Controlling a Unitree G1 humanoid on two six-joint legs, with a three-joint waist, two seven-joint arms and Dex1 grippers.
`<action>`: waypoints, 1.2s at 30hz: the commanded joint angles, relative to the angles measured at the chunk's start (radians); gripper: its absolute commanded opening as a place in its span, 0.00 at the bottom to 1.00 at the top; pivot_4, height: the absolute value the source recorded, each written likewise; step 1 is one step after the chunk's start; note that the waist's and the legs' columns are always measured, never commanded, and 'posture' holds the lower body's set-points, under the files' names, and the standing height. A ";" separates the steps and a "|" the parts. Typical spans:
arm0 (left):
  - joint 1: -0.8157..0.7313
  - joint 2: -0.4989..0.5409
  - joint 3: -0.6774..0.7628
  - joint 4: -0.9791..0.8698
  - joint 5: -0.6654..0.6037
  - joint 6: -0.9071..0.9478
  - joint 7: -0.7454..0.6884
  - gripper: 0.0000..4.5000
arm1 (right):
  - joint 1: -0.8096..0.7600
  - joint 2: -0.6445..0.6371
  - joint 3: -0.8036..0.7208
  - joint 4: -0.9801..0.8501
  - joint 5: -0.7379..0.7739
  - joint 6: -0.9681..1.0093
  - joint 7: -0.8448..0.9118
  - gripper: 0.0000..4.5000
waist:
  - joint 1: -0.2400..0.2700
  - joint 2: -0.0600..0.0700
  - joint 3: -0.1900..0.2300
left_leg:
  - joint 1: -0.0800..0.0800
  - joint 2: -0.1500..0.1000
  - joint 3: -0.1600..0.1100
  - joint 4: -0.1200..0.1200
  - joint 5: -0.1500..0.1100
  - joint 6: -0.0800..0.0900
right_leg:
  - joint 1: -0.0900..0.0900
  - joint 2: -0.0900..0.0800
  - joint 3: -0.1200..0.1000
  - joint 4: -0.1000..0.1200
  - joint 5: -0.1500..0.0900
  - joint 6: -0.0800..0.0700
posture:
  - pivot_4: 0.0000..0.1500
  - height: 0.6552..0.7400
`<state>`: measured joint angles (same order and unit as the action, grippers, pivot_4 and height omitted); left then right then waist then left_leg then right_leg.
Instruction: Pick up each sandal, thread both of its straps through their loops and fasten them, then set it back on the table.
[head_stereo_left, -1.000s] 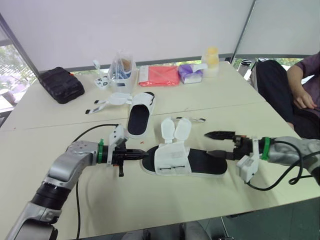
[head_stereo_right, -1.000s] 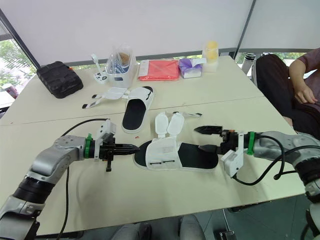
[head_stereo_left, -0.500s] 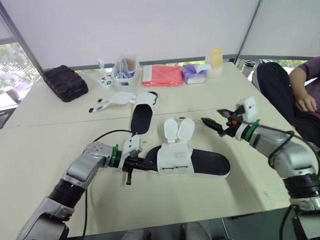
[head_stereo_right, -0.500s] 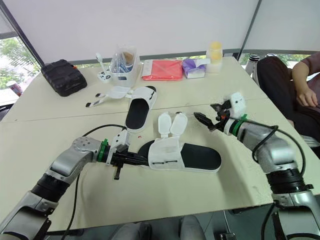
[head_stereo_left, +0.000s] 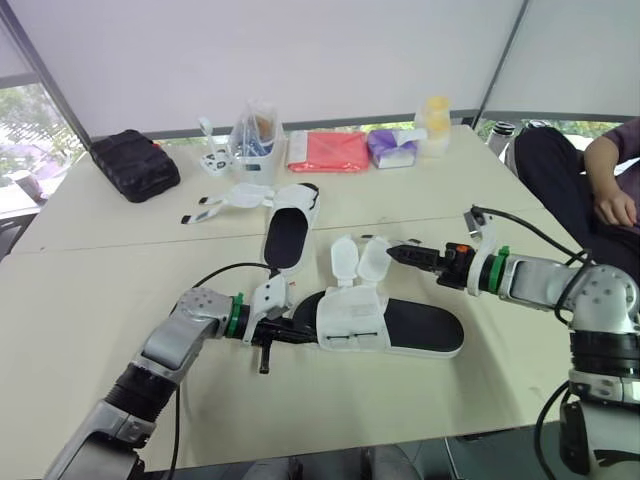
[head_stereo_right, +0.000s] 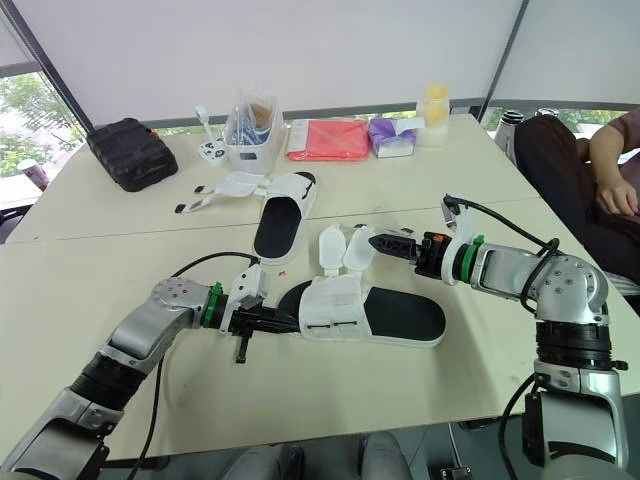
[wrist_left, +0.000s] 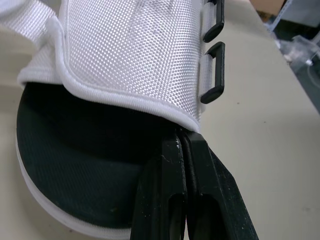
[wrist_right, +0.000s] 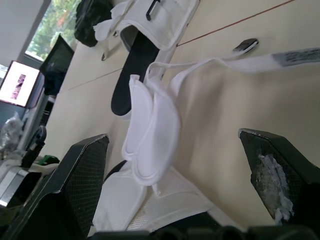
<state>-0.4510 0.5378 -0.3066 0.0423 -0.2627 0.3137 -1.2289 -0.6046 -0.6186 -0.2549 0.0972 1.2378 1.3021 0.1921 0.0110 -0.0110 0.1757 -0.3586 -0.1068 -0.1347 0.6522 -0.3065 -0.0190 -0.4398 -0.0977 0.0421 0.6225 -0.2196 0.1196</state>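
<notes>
At the table's (head_stereo_left: 90, 310) near edge, your left gripper (head_stereo_left: 298, 335) has closed in from just off the toe a second ago. Its fingers are now pressed together on the rim of the white upper at the toe end of the near sandal (head_stereo_left: 425, 328), which lies flat on the table. The black loops (wrist_left: 214, 75) sit just beside that pinch, both empty. Mid-table, your right gripper (head_stereo_left: 398, 252) has left the heel, swung up and round, and now points in at the two strap flaps (head_stereo_left: 358, 262), which stand up off the upper's far side. Its fingers are spread wide, with the flaps just ahead between them, apart, not yet touched. Judgement: sandal anchored, strap grab is next, nothing threaded so far. Farther back, the far sandal (head_stereo_left: 285, 225) lies with its straps loose, untouched.
</notes>
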 joint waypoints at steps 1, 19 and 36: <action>-0.007 -0.014 -0.026 0.017 0.046 -0.044 0.015 0.01 | -0.037 0.036 -0.036 0.037 -0.017 0.002 -0.033 1.00 | 0.001 0.000 0.000 | 0.000 0.000 0.000 0.000 0.000 0.000 | 0.000 0.000 0.000 0.000 0.000 0.000 | 1.00 1.00; 0.016 -0.054 -0.057 -0.004 0.086 -0.079 0.020 0.01 | -0.312 0.335 -0.294 0.538 -0.174 -0.363 -0.348 1.00 | -0.002 0.002 -0.001 | 0.000 -0.001 0.001 0.001 0.002 -0.002 | 0.002 0.000 0.000 -0.005 0.003 0.002 | 1.00 1.00; 0.052 -0.057 -0.058 -0.037 0.088 -0.074 0.038 0.00 | -0.353 0.310 -0.182 0.606 -0.398 -0.483 -0.073 0.28 | -0.015 0.002 -0.002 | 0.001 -0.001 0.001 0.001 0.001 -0.001 | 0.004 0.000 0.000 -0.005 0.003 0.002 | 1.00 1.00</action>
<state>-0.4220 0.4878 -0.3297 0.0169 -0.1864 0.2315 -1.1911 -0.9594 -0.2833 -0.5254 0.8344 0.8930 0.8262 -0.0234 -0.0036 -0.0085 0.1740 -0.3581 -0.1078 -0.1342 0.6537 -0.3056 -0.0201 -0.4362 -0.0977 0.0425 0.6174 -0.2167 0.1213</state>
